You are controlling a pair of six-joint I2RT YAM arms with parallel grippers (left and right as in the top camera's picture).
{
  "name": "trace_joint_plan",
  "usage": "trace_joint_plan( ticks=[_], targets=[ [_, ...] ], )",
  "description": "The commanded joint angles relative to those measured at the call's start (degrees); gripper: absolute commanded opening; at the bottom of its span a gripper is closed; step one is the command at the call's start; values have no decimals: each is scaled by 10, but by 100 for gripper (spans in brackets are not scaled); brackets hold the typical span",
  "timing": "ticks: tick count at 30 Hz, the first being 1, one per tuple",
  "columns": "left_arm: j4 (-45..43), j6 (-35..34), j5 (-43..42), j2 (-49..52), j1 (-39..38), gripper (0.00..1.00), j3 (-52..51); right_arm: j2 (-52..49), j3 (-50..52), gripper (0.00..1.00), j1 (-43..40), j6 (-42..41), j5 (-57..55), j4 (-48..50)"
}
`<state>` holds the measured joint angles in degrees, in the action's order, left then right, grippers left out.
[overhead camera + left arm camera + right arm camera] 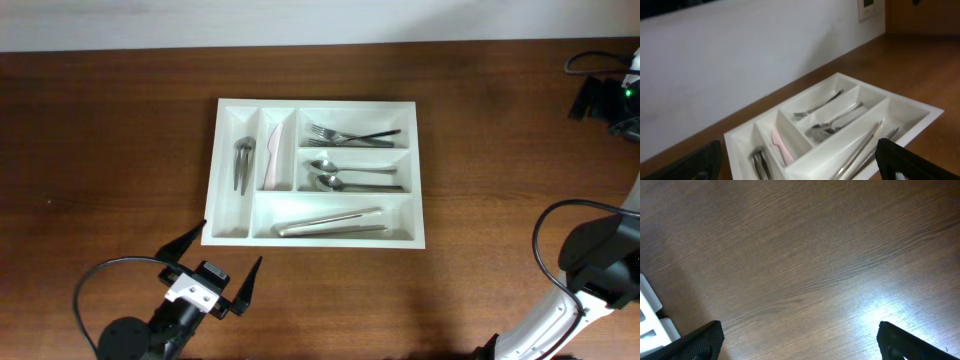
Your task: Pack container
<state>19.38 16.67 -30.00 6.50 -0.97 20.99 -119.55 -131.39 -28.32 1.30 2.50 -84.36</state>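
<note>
overhead: container point(228, 215) sits flat at the centre of the dark wood surface point(120, 150), long side running 9 to 3 o'clock. it is white, rectangular and thick-rimmed, with five compartments: two narrow upright slots on the 9 o'clock side and three long ones stacked on the 3 o'clock side.

contents:
- the outermost upright slot holds a small grey metal utensil point(243, 163) in its 12 o'clock half. i cannot tell what kind it is.
- the next slot holds a pale pink utensil point(273, 155).
- the 12 o'clock long compartment holds forks point(345, 135), tines toward 9.
- the middle one holds spoons point(345, 175), bowls toward 9.
- the 6 o'clock one holds long silver pieces point(330, 222), lying slightly aslant.

my left claw point(231, 243) is at 7 o'clock of the container, by its near corner. the fingers are spread wide with nothing between them. its wrist view looks across the tray toward a white wall point(715, 60).

my right claw point(805, 345) is spread wide over bare wood, holding nothing. a white corner of the container shows at 8 o'clock in its wrist view. overhead shows the right arm point(600, 260) at 4 o'clock and its claw between 2 and 3 o'clock, both well apart from the tray.
</note>
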Motion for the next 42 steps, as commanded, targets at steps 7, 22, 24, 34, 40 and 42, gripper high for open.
trace_joint_plan(
  ticks=[7,22,24,34,40,42],
  targets=[
    [-13,-65,61,-46,0,99,-80,2,0,99,-2,-5,1,0],
    [-18,-65,193,-62,1,99,-146,2,0,99,-2,-5,1,0],
    [-17,-65,210,-62,5,99,-146,2,0,99,-2,-5,1,0],
    [15,-49,226,-62,28,99,-146,2,0,99,-2,-5,1,0],
    [17,-40,236,-62,28,99,-146,2,0,99,-2,-5,1,0],
    [17,-40,235,-62,28,99,-146,2,0,98,-2,-5,1,0]
  ],
)
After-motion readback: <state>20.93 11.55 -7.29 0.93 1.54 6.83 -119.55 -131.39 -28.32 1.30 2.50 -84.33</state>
